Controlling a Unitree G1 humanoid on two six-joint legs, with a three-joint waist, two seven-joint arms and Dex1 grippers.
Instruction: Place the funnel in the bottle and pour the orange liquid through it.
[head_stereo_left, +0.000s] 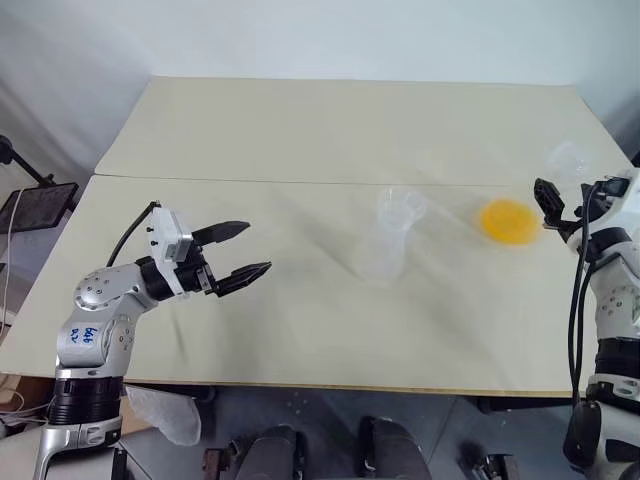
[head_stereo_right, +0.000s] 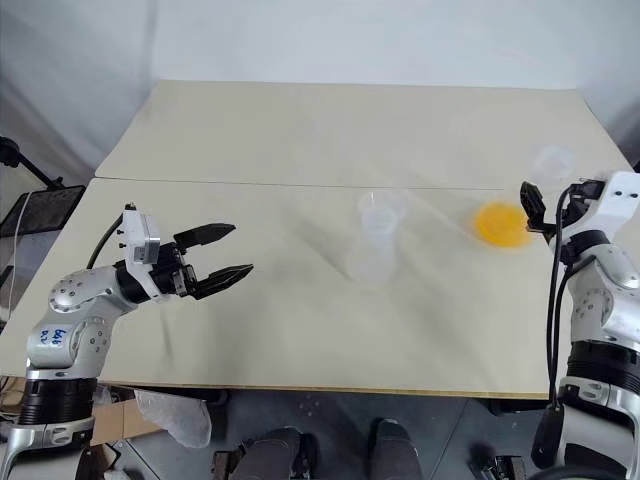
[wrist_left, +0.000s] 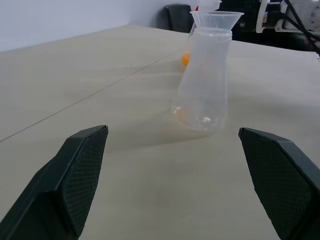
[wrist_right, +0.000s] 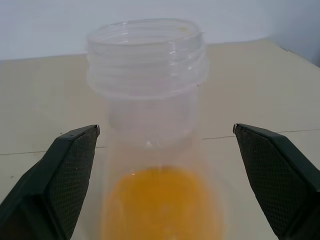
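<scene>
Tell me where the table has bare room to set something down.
Bare: the far half of the table beyond the seam, and the stretch between the left pincer and the bottle. Crowded: the right side, where the flask of orange liquid stands before the right pincer.

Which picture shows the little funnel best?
The left wrist view: the funnel sits plainly in the frosted bottle's neck, seen side-on. In both eye views it is a faint clear shape at the bottle's mouth. The right wrist view faces the orange liquid's flask instead.
</scene>
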